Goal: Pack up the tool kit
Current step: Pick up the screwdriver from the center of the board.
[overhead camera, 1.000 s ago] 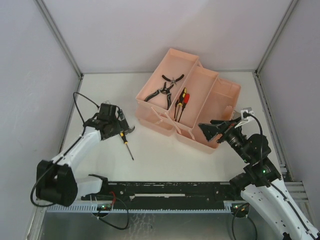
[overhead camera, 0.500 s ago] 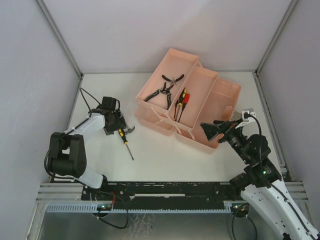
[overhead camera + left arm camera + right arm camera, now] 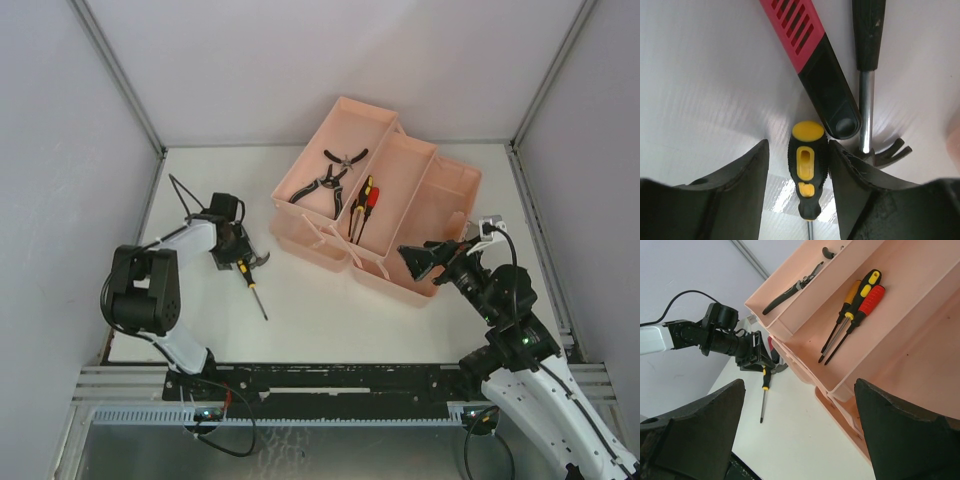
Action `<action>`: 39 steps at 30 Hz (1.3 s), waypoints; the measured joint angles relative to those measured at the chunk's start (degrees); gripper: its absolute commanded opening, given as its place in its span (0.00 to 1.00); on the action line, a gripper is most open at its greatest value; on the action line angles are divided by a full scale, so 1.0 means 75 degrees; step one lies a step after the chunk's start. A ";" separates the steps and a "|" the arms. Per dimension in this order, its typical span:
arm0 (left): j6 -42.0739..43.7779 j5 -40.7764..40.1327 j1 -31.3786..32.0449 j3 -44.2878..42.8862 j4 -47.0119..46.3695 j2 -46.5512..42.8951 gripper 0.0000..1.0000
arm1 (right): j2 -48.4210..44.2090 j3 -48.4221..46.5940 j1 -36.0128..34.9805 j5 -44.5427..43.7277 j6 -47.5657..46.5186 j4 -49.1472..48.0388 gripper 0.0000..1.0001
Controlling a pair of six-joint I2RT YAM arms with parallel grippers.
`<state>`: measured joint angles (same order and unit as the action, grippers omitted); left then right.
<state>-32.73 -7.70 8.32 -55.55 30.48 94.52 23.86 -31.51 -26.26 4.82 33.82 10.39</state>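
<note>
I read the left gripper (image 3: 797, 150), left of the toolbox (image 3: 452, 196), as jaws apart, straddling the handle of the yellow-and-black screwdriver (image 3: 807, 172), which lies on the worktop (image 3: 330, 320). A hammer (image 3: 866, 95) and a red-handled tool (image 3: 802, 40) lie just beside it, toolbox side. Pliers (image 3: 325, 182) sit in the toolbox's left compartment, screwdrivers (image 3: 362, 205) in its middle one. Right gripper (image 3: 418, 262): jaws wide apart at the toolbox's near right corner.
</note>
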 measured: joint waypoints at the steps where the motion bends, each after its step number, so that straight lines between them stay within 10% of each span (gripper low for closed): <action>1: -0.0003 0.0000 -0.0006 -0.0041 -0.0023 0.0090 0.53 | 0.0000 0.0000 0.0000 0.0012 0.0000 -0.0006 0.90; 39: -0.0224 0.0157 -0.0029 0.0321 -0.0455 -0.0114 0.48 | -0.0149 0.0000 0.0006 -0.0248 -0.0003 0.0254 0.90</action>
<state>-34.41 -6.52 8.10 -53.15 27.07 93.67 22.74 -31.51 -26.22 2.96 33.80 12.29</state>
